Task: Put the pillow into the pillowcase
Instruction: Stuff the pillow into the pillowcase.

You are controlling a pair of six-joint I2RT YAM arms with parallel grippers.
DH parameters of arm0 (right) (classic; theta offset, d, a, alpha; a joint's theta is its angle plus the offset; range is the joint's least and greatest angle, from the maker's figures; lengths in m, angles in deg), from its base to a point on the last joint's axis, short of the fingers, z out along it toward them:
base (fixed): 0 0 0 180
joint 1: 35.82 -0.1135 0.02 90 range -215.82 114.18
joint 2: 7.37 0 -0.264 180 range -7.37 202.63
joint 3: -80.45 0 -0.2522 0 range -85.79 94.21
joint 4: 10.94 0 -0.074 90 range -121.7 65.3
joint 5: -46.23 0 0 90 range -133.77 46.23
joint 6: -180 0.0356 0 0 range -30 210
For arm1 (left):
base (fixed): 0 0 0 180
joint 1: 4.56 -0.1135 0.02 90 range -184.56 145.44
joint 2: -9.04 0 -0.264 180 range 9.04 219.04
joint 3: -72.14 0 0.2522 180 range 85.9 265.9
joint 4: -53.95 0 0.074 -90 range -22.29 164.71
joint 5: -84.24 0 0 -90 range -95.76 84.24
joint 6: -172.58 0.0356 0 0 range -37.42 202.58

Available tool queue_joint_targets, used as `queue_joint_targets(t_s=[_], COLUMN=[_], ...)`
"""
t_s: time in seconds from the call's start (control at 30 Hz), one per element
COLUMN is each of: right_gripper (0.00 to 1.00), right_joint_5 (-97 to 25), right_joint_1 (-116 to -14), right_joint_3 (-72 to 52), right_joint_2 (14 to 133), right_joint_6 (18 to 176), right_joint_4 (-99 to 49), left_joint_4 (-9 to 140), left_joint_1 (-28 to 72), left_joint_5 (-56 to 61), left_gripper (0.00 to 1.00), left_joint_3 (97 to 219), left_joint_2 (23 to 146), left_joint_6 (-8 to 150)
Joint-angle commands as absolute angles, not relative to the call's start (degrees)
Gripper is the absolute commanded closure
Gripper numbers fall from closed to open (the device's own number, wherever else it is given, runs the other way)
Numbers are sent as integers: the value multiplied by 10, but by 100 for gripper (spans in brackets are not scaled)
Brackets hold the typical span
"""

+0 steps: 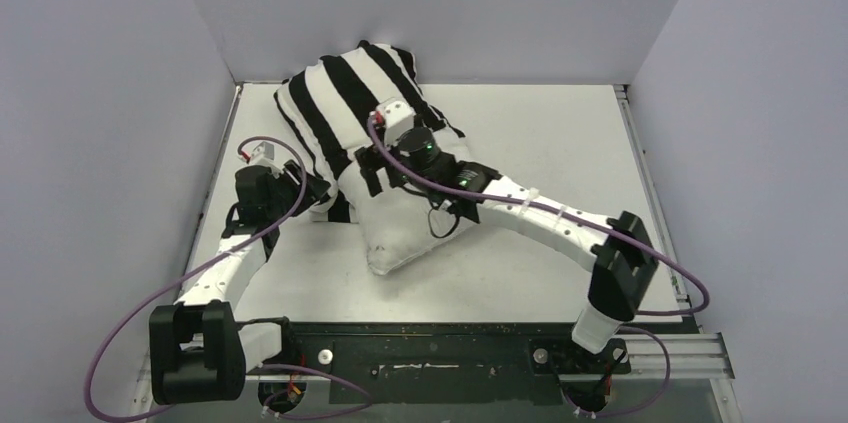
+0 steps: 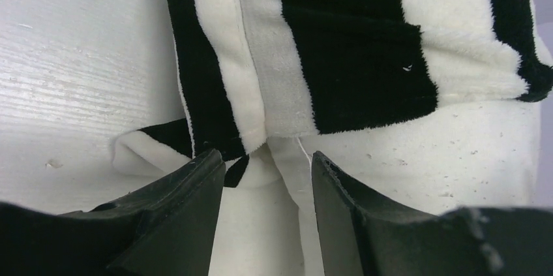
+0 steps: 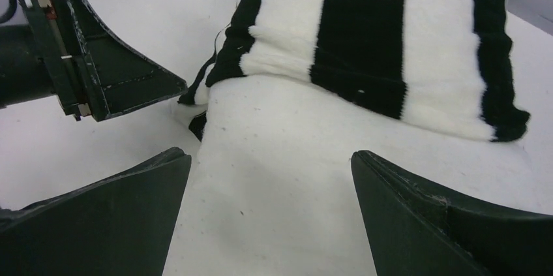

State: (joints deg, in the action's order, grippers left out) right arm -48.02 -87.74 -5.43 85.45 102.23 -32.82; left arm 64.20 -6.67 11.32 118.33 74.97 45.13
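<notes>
The black-and-white striped pillowcase [image 1: 345, 93] lies at the back left of the table and covers the far part of the pillow. The pillow's plain off-white near end [image 1: 400, 238] sticks out of its mouth. My left gripper [image 1: 325, 195] sits at the left side of that mouth. Its jaws stand apart over the pillowcase hem [image 2: 352, 47] and the pillow [image 2: 424, 152], gripping nothing I can see. My right gripper [image 1: 373, 171] is wide open above the exposed pillow [image 3: 280, 139], just short of the striped hem [image 3: 365, 28]. One left finger [image 3: 117, 74] shows in the right wrist view.
The white table [image 1: 540, 133] is boxed in by grey walls at the left, back and right. A metal rail [image 1: 650, 193] runs along its right edge. Purple cables [image 1: 130, 323] loop around both arms near the bases.
</notes>
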Motion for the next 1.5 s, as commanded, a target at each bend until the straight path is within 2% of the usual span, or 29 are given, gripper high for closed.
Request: queue_joint_targets(t_s=[0.0, 0.13, 0.2, 0.23, 0.27, 0.3, 0.33, 0.37, 0.53, 0.8, 0.9, 0.93, 0.97, 1.03, 1.07, 1.23, 1.37, 1.47], right_gripper=[0, 0, 3, 8, 18, 39, 66, 81, 99, 100, 100, 100, 100, 100, 100, 100, 100, 100], right_joint_5=[-597, -671, -698, -706, -706, -697, -688, -685, -619, -557, -538, -527, -519, -499, -493, -503, -556, -576], right_joint_1=[-931, -955, -953, -950, -944, -939, -934, -932, -918, -895, -889, -887, -884, -877, -872, -846, -831, -822], right_joint_3=[31, 100, 133, 142, 145, 140, 129, 112, 67, 30, 28, 22, 14, -11, -25, -49, -42, -28], right_joint_2=[942, 1038, 1094, 1113, 1125, 1129, 1127, 1122, 1104, 1093, 1094, 1091, 1088, 1078, 1075, 1085, 1106, 1127], right_joint_6=[928, 880, 873, 872, 873, 878, 885, 890, 931, 985, 1006, 1015, 1026, 1057, 1073, 1120, 1150, 1177], right_joint_4=[-374, -401, -421, -426, -424, -414, -399, -378, -325, -265, -253, -252, -227, -188, -166, -67, 6, 37], left_joint_4=[537, 531, 531, 525, 511, 495, 479, 461, 438, 420, 425, 429, 430, 443, 460, 652, 676, 706], left_joint_1=[-77, -92, -93, -93, -92, -93, -92, -91, -76, 14, 19, 19, 19, 19, 19, 61, 115, 143], left_joint_5=[111, 131, 132, 133, 132, 130, 128, 124, 103, 38, 8, -3, -11, -25, -23, -36, -53, -71], left_gripper=[50, 51, 51, 51, 51, 51, 52, 52, 51, 42, 43, 48, 59, 92, 100, 100, 100, 100], left_joint_3=[1166, 1163, 1159, 1154, 1146, 1137, 1127, 1120, 1121, 1167, 1181, 1184, 1186, 1188, 1189, 1198, 1120, 1086], left_joint_2=[755, 782, 788, 790, 792, 794, 798, 802, 845, 928, 956, 961, 963, 954, 941, 813, 666, 617], left_joint_6=[410, 398, 400, 400, 396, 394, 393, 393, 413, 451, 448, 447, 451, 451, 451, 456, 396, 362])
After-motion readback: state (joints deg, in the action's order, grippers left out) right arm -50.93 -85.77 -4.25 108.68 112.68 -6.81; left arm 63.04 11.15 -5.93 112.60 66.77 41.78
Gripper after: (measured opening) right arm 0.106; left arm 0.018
